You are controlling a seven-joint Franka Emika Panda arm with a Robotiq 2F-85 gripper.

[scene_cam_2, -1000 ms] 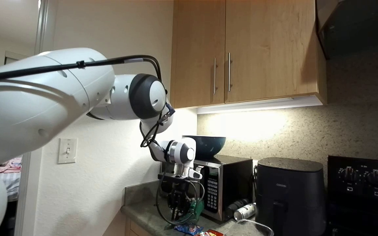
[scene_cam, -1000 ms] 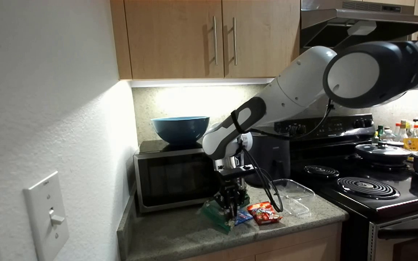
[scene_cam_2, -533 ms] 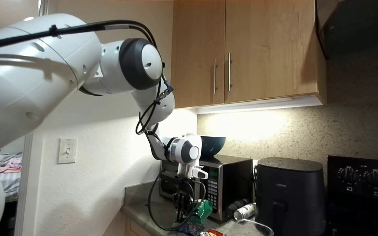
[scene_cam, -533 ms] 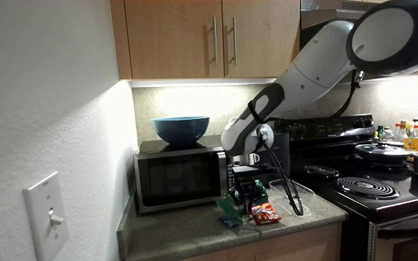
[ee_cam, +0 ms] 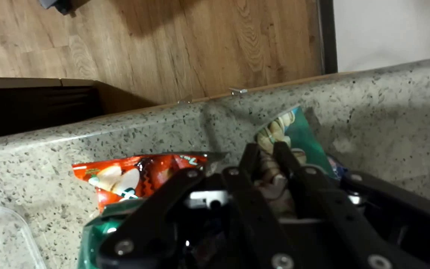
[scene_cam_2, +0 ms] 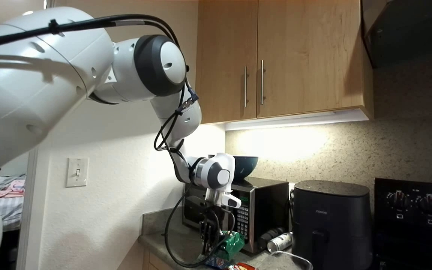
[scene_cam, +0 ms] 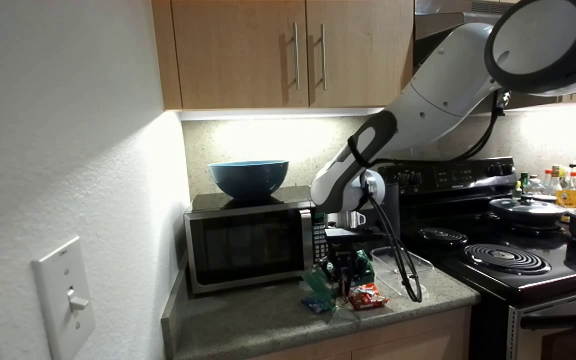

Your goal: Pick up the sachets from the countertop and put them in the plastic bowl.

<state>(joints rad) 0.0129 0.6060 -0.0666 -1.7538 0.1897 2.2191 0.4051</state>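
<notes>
Clamps green sachet (ee_cam: 300, 141) in claw (ee_cam: 266, 147), likely must swing toward four o'clock, wrist view, for bowl (ee_cam: 4, 235)!

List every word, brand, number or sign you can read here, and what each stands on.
"COSORI": the black air fryer.
Digits on the microwave display: too blurred to read.
Lettering on the red-orange sachet: too blurred.
Markings on the microwave keypad, stove panel, yellow bottle label, silver can and light switch: too small.
</notes>
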